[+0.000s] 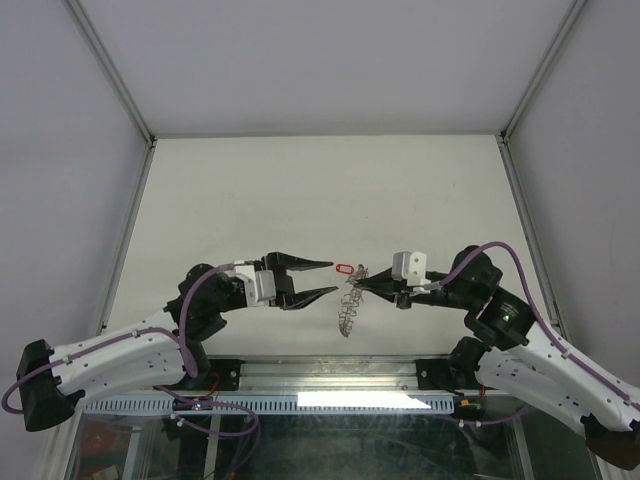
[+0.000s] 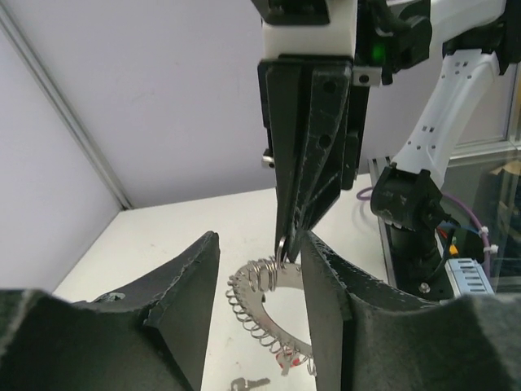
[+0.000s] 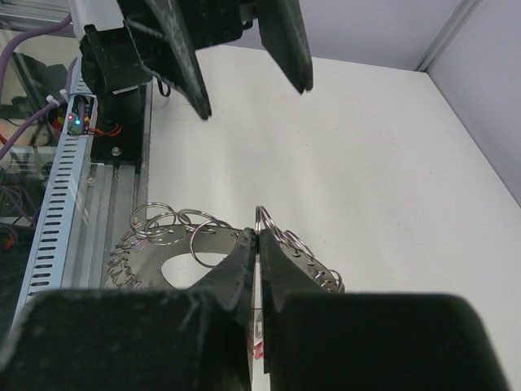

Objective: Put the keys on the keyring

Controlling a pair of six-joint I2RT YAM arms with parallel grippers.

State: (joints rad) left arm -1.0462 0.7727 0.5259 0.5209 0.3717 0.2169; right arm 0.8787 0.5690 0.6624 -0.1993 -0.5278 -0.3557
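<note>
Closest to us, at the bottom of the right wrist view, the right gripper [image 3: 256,244] has its black jaws pressed together on one small wire loop at the rim of the keyring [image 3: 155,261], a flat metal band bristling with loops. From above, the keyring sits at frame centre, trailing downward from that pinch. The red-tagged key [image 1: 345,268] shows just at its upper left; we cannot tell whether it is threaded on. Immediately left of it, the left gripper [image 1: 332,278] stands clearly parted, gripping nothing, its upper tip just beside the tag. White table [image 1: 300,190] lies beneath both.
</note>
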